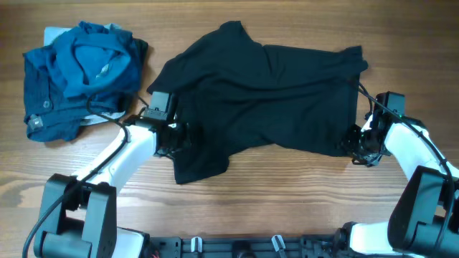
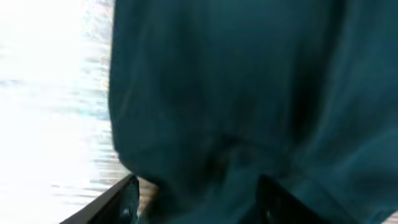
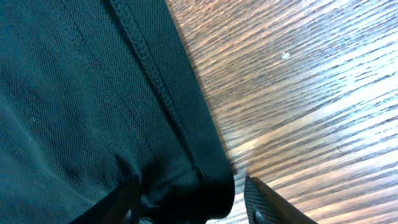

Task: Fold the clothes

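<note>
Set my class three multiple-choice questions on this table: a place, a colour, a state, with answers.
1. Where does the blue pile lie? A) on the robot's left B) on its right C) under the shirt
2. What colour is the shirt between the left gripper and the right gripper? A) white B) black C) red
3. How does that shirt lie? A) neatly folded B) hanging off the table C) spread out, wrinkled
Answers: 1 A, it sits on the left gripper's side; 2 B, dark throughout; 3 C, creases cross it.
</note>
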